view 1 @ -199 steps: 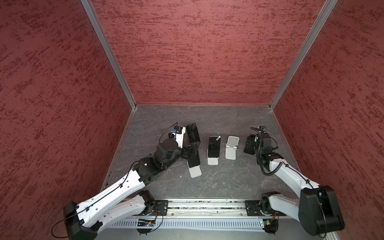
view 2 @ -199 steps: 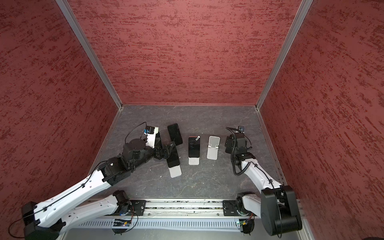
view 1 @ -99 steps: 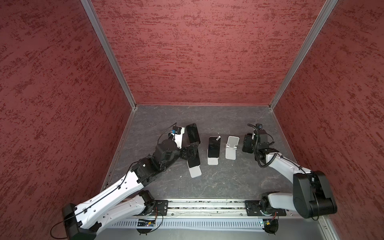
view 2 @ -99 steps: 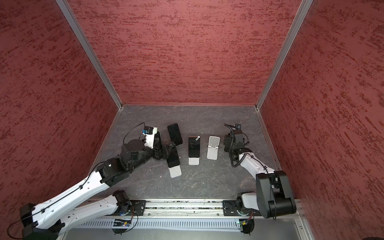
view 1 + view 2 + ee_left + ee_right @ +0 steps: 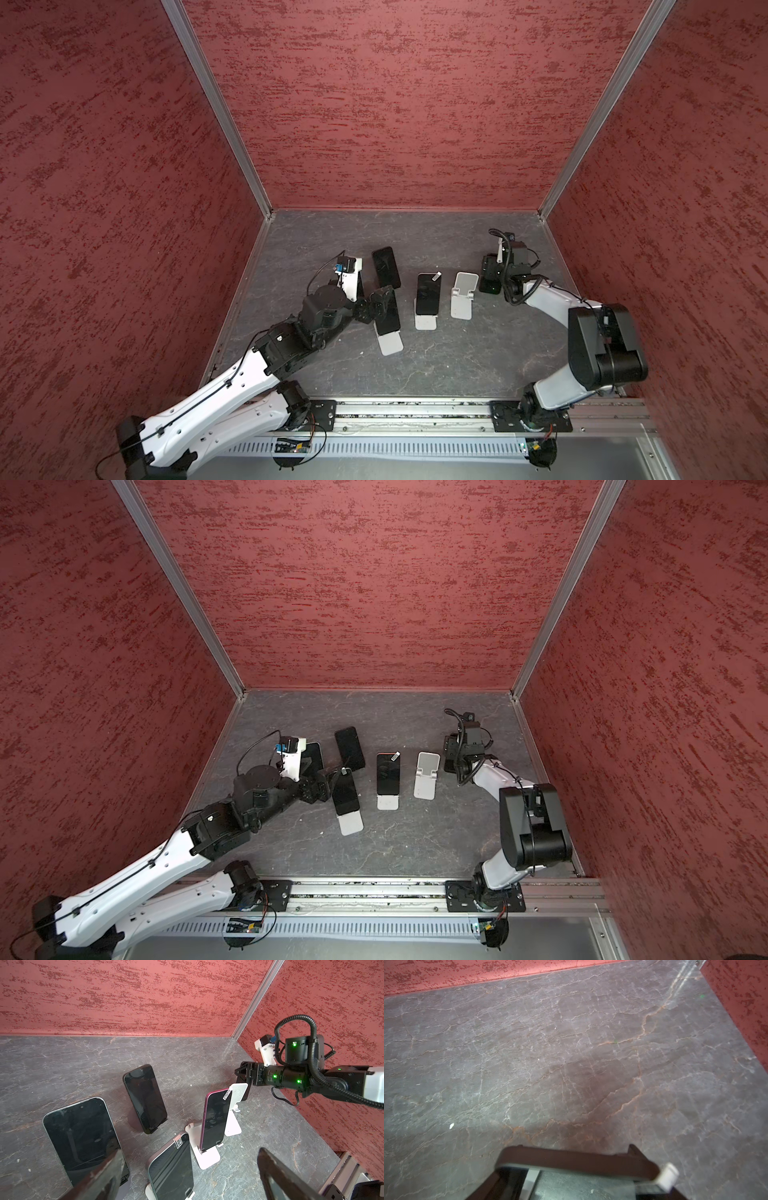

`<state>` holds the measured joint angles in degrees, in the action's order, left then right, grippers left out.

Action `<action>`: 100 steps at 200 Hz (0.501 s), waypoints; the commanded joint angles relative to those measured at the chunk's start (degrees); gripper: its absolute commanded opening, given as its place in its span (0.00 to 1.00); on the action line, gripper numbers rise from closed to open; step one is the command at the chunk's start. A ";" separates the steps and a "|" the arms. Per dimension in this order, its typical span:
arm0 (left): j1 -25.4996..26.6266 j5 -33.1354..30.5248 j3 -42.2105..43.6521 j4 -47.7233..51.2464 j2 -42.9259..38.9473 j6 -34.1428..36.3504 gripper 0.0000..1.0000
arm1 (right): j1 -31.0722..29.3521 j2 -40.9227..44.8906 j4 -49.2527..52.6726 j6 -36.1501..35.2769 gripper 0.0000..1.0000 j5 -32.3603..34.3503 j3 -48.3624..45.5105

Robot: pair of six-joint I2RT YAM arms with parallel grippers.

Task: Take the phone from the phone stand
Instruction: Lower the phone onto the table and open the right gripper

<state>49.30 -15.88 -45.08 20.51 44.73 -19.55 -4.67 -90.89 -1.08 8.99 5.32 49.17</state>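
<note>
The phone (image 5: 388, 316) leans screen-up on its white stand (image 5: 391, 345), at the left of the row on the tabletop (image 5: 457, 361). It looks like a stiff, smooth glass slab, light but slippery and breakable, so I would pinch its long side edges near the top and lift it clear of the stand's lip. The left hand (image 5: 376, 305) is spread wide at its upper end; I cannot tell whether they touch. The right hand (image 5: 492, 270) is clamped on a second phone (image 5: 571, 1160) beside an empty stand (image 5: 462, 296).

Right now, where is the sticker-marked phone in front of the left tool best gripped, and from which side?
Pinch the phone across its long edges near the top, bringing the open left tool down from above. It leans back on its white stand, bottom edge seated in the lip, so the upper half is free.
</note>
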 commanded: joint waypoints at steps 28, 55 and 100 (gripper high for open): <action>1.04 -1.96 0.23 1.48 -0.19 0.03 1.00 | 1.14 -6.82 5.80 -2.30 0.57 -3.95 7.27; 1.46 -2.53 0.09 1.46 -0.08 0.03 1.00 | 1.22 -10.24 8.01 -3.31 0.57 -4.68 10.33; 1.76 -3.33 0.26 1.51 0.01 0.17 0.99 | 1.61 -15.35 10.99 -5.41 0.57 -6.25 14.38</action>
<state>50.72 -18.11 -45.08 21.93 44.80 -19.64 -3.46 -103.24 5.67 5.43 1.28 61.91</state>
